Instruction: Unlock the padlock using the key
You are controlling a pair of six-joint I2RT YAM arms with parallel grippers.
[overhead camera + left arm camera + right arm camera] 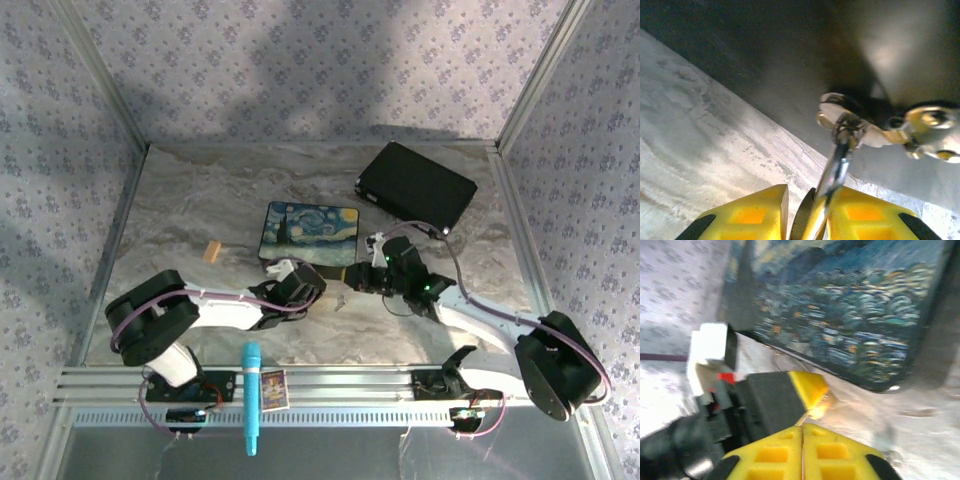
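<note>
Two fingers (750,215) of the left end effector (812,194) pinch the padlock (837,165), while the right end effector (803,426) sits closed.

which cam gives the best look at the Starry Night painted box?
Top external. The flat rectangular Starry Night painted box is seen from above there, sharp, with nearly all of its painted lid in frame. The right wrist view gets a close, blurred, slanted stretch of the painted face, cut off by the frame edges.
</note>
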